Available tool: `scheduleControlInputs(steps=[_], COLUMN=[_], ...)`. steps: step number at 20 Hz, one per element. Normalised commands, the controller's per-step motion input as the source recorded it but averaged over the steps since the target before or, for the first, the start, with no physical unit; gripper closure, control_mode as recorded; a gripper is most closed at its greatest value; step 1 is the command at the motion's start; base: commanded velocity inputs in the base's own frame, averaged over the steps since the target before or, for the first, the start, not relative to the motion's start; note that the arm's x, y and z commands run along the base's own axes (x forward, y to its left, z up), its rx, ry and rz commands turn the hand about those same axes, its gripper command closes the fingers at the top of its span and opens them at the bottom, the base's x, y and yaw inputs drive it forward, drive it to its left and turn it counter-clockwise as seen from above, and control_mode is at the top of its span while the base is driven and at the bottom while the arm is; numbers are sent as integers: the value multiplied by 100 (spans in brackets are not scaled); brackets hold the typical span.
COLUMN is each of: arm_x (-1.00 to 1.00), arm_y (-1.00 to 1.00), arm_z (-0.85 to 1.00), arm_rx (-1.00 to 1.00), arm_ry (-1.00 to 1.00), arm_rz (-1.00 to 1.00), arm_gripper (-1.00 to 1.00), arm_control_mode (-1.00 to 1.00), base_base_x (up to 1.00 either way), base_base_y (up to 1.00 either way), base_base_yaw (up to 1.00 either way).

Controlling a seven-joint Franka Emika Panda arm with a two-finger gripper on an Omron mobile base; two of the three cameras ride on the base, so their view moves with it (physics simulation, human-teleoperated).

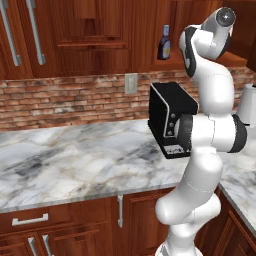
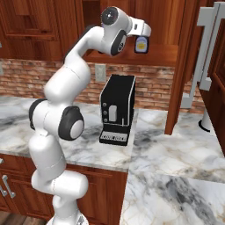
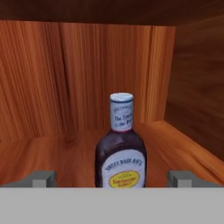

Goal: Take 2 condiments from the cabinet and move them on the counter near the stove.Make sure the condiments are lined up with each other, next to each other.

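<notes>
One condiment (image 3: 121,148), a dark purple-brown bottle with a yellow-white label and a bluish cap, stands upright on the wooden floor of the cabinet (image 3: 52,153). My gripper (image 3: 113,178) is open, its two fingertips (image 3: 43,178) wide apart on either side of the bottle's lower body and not touching it. From the base views the same condiment (image 1: 164,44) (image 2: 141,44) sits in the open cabinet (image 2: 162,55) above the counter (image 1: 75,155), with my gripper (image 2: 143,34) reaching in at its top. The stove is out of view.
A black coffee machine (image 1: 170,120) (image 2: 116,107) stands on the counter (image 2: 176,149) right below the niche, against the brick wall. A tall cabinet panel with silver handles (image 2: 202,57) rises to the right. A white object (image 1: 247,105) sits at the far right.
</notes>
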Motion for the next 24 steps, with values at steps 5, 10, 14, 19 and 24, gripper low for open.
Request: scheduleControlInputs(steps=[5, 10, 14, 19, 24], arm_x=[17, 15, 18, 24, 35], arm_y=[0, -9, -16, -13, -4], arm_z=[0, 1, 1, 0, 2], arm_rx=[-2, 0, 0, 0, 0], arm_ry=[0, 0, 0, 0, 0], arm_rz=[0, 0, 0, 0, 0], arm_gripper=[-100, -100, -100, -100, -100], arm_control_mode=[-100, -100, -100, -100, -100], base_base_x=[0, 0, 0, 0, 0], base_base_y=[0, 0, 0, 0, 0], base_base_yaw=[0, 0, 0, 0, 0])
